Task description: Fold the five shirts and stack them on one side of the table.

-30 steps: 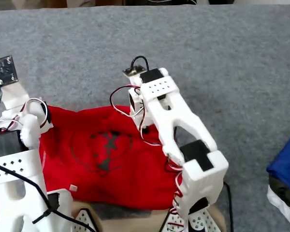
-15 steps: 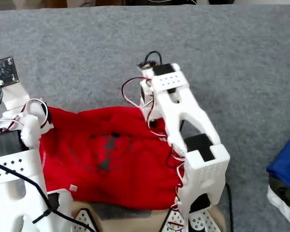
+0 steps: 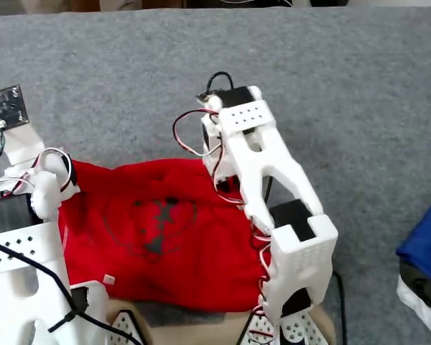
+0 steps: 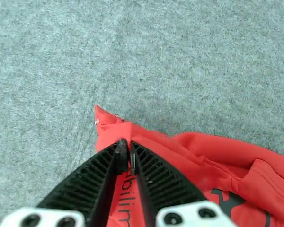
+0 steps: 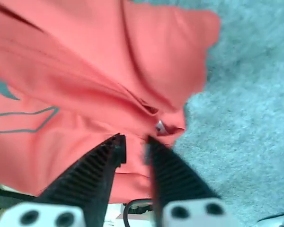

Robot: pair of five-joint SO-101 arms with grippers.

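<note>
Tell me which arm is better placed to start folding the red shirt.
Right, probably. The left gripper is shut above a corner of the red printed shirt, while the right gripper is closing on it.

The left end effector (image 4: 125,154) has its two black ribbed fingers (image 4: 87,185) brought together at the tips, hovering over the edge of the red shirt (image 4: 203,151) close to one of its corners. That corner lies flat on the grey, felt-like counter (image 4: 180,56) just beyond the tips and carries a small white tag (image 4: 97,121). From that spot a raised fold runs away across the fabric, and the shirt bunches into soft ridges farther along. Between the fingers some dark lettering (image 4: 127,195) shows on the red cloth, and part of a dark printed figure (image 4: 226,199) sits near a thicker folded hem.
</note>
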